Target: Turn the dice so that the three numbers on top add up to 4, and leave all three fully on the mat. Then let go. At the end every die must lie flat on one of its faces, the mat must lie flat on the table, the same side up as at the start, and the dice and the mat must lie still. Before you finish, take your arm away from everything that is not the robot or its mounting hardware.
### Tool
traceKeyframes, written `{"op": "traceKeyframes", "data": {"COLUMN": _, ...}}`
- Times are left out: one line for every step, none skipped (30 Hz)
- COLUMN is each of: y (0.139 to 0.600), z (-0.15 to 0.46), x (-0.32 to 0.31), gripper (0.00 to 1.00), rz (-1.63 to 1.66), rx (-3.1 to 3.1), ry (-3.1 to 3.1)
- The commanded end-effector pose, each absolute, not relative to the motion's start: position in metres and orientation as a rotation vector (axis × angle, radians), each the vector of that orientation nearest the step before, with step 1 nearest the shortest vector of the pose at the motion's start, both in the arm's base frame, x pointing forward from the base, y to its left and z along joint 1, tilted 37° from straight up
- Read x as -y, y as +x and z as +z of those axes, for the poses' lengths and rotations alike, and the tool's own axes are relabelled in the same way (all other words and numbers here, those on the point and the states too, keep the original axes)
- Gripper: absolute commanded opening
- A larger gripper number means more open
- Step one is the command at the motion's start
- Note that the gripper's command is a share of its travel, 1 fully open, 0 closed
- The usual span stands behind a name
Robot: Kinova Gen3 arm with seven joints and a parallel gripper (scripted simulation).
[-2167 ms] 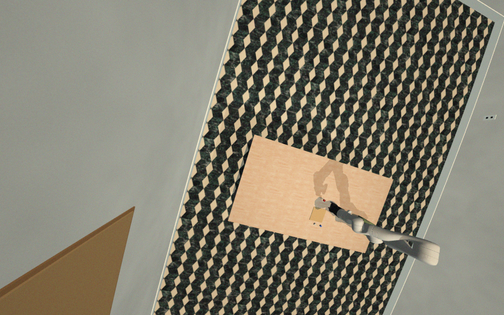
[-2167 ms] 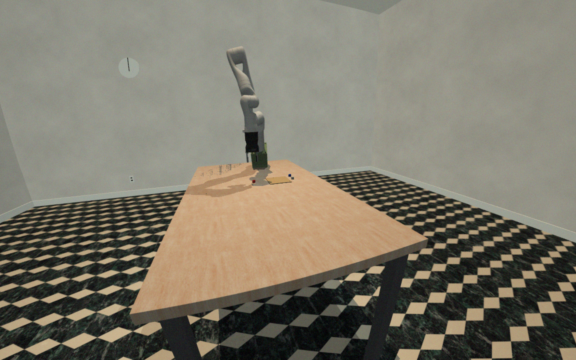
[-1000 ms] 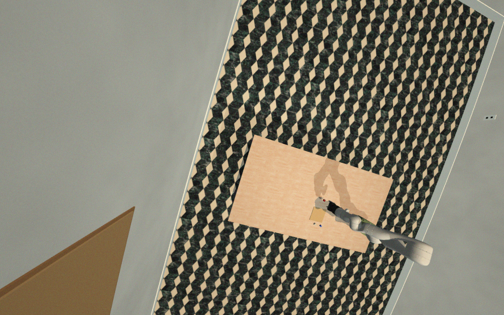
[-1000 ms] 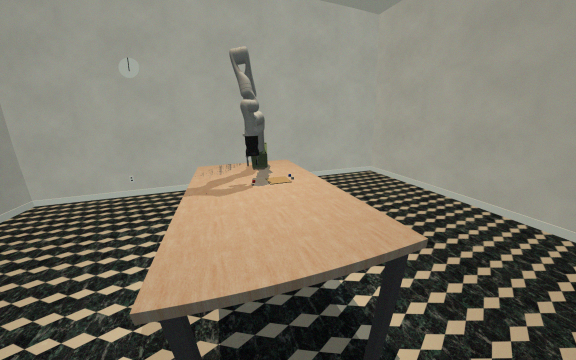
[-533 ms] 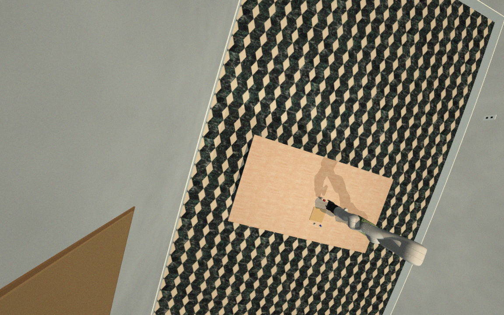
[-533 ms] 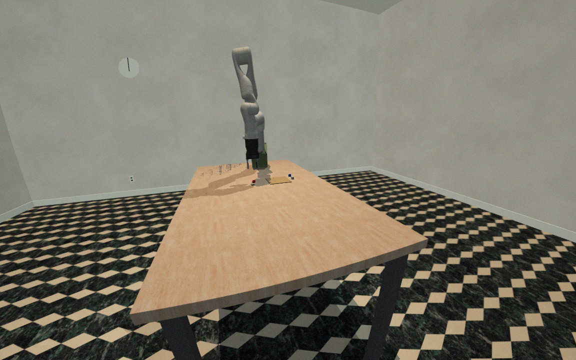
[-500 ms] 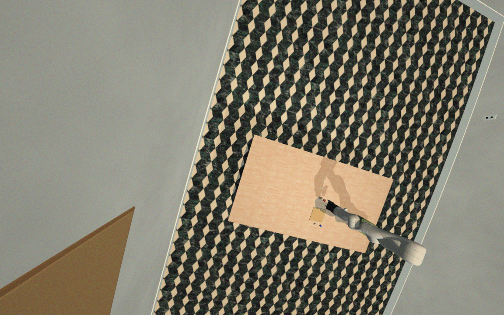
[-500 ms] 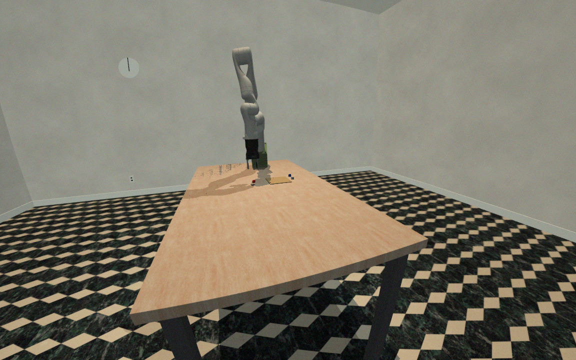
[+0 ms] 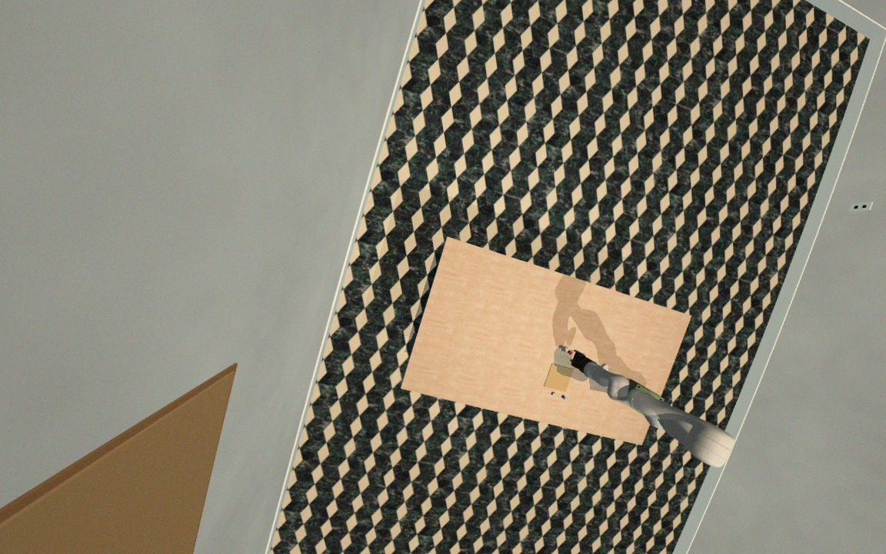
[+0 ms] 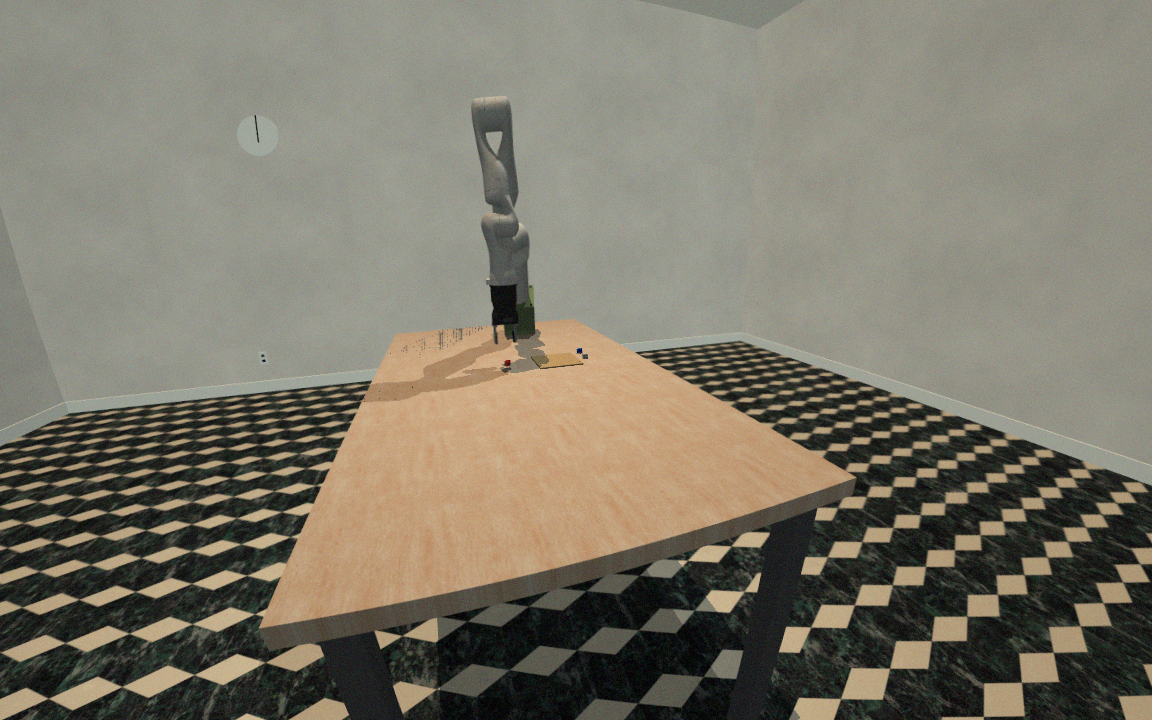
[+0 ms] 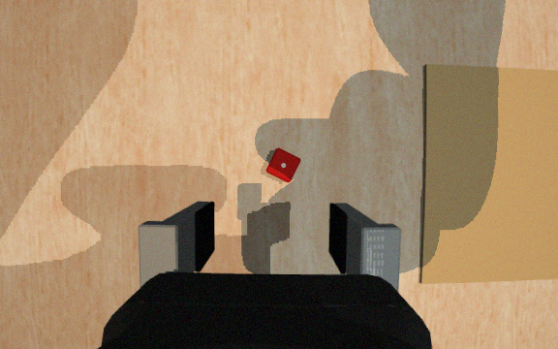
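Note:
My gripper (image 10: 505, 337) (image 11: 271, 227) is open and empty, pointing down above the table. A red die (image 9: 569, 352) (image 10: 507, 362) (image 11: 284, 165) lies on the table off the mat, with one pip on its top face. In the wrist view it is just beyond the fingertips, not between them. The thin tan mat (image 9: 558, 378) (image 10: 558, 360) (image 11: 541, 194) lies flat to its right in the wrist view. A blue die (image 9: 563, 396) (image 10: 578, 351) and a small greyish die (image 9: 553, 393) (image 10: 584, 356) lie off the mat's far side from the red die; their top numbers are too small to read.
The wooden table (image 9: 487, 309) (image 10: 517, 501) carries everything. The arm's green base (image 10: 522, 320) stands at the table's far end in the exterior view. Arm shadows fall across the table and part of the mat.

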State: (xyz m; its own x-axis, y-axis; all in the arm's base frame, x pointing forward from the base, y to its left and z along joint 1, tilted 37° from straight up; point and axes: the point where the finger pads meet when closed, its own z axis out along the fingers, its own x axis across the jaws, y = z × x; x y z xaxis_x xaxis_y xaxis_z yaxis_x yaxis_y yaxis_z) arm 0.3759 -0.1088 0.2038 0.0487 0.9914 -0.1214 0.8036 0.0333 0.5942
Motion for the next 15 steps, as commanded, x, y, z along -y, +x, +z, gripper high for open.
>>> {"op": "traceKeyframes", "data": {"y": 0.3770, "z": 0.1990, "x": 0.1070, "gripper": 1.00, "rz": 0.465, "rx": -1.815, "ry": 1.812}}
{"op": "traceKeyframes", "data": {"y": 0.3775, "z": 0.1982, "x": 0.1070, "gripper": 1.00, "rz": 0.465, "rx": -1.815, "ry": 1.812}}
{"op": "traceKeyframes", "data": {"y": 0.3780, "z": 0.1976, "x": 0.1071, "gripper": 1.00, "rz": 0.465, "rx": -1.815, "ry": 1.812}}
{"op": "traceKeyframes", "data": {"y": 0.3784, "z": 0.1969, "x": 0.1072, "gripper": 1.00, "rz": 0.465, "rx": -1.815, "ry": 1.812}}
{"op": "traceKeyframes", "data": {"y": 0.3790, "z": 0.1964, "x": 0.1074, "gripper": 1.00, "rz": 0.465, "rx": -1.815, "ry": 1.812}}
{"op": "traceKeyframes", "data": {"y": 0.3794, "z": 0.1958, "x": 0.1075, "gripper": 1.00, "rz": 0.465, "rx": -1.814, "ry": 1.812}}
{"op": "traceKeyframes", "data": {"y": 0.3797, "z": 0.1953, "x": 0.1075, "gripper": 1.00, "rz": 0.465, "rx": -1.815, "ry": 1.812}}
{"op": "traceKeyframes", "data": {"y": 0.3800, "z": 0.1948, "x": 0.1075, "gripper": 1.00, "rz": 0.465, "rx": -1.815, "ry": 1.812}}
{"op": "traceKeyframes", "data": {"y": 0.3803, "z": 0.1943, "x": 0.1076, "gripper": 1.00, "rz": 0.465, "rx": -1.815, "ry": 1.813}}
{"op": "traceKeyframes", "data": {"y": 0.3803, "z": 0.1943, "x": 0.1076, "gripper": 1.00, "rz": 0.465, "rx": -1.815, "ry": 1.813}}
{"op": "traceKeyframes", "data": {"y": 0.3803, "z": 0.1943, "x": 0.1076, "gripper": 1.00, "rz": 0.465, "rx": -1.815, "ry": 1.813}}
{"op": "traceKeyframes", "data": {"y": 0.3806, "z": 0.1939, "x": 0.1076, "gripper": 1.00, "rz": 0.465, "rx": -1.815, "ry": 1.813}}
{"op": "traceKeyframes", "data": {"y": 0.3809, "z": 0.1934, "x": 0.1077, "gripper": 1.00, "rz": 0.465, "rx": -1.815, "ry": 1.813}}
{"op": "traceKeyframes", "data": {"y": 0.3812, "z": 0.1930, "x": 0.1077, "gripper": 1.00, "rz": 0.465, "rx": -1.815, "ry": 1.813}}
{"op": "traceKeyframes", "data": {"y": 0.3815, "z": 0.1927, "x": 0.1078, "gripper": 1.00, "rz": 0.465, "rx": -1.815, "ry": 1.812}}
